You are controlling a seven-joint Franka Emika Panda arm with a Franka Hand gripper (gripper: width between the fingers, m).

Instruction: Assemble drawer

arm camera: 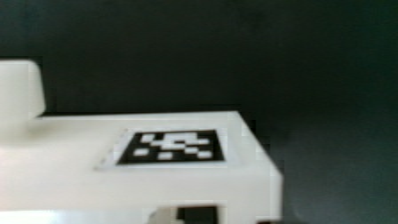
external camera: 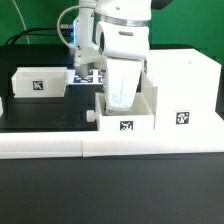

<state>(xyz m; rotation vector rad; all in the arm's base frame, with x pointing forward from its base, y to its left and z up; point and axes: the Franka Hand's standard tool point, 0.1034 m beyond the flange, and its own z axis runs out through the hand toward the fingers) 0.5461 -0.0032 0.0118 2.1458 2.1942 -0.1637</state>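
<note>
A white open drawer tray (external camera: 126,118) with a tag on its front and a knob (external camera: 92,115) on its side stands against a big white drawer case (external camera: 186,88) at the exterior view's right. My gripper (external camera: 121,97) reaches down at a tilt into the tray and looks shut on its wall; the tray's front wall hides the fingertips. A second small white tagged tray (external camera: 37,83) lies at the exterior view's left. The wrist view shows a white tagged part (arm camera: 178,147) close under the hand, over the black table.
A low white wall (external camera: 110,146) runs along the table's front edge. The marker board (external camera: 88,74) lies behind the arm. The black table (external camera: 45,112) shows between the left tray and the front wall.
</note>
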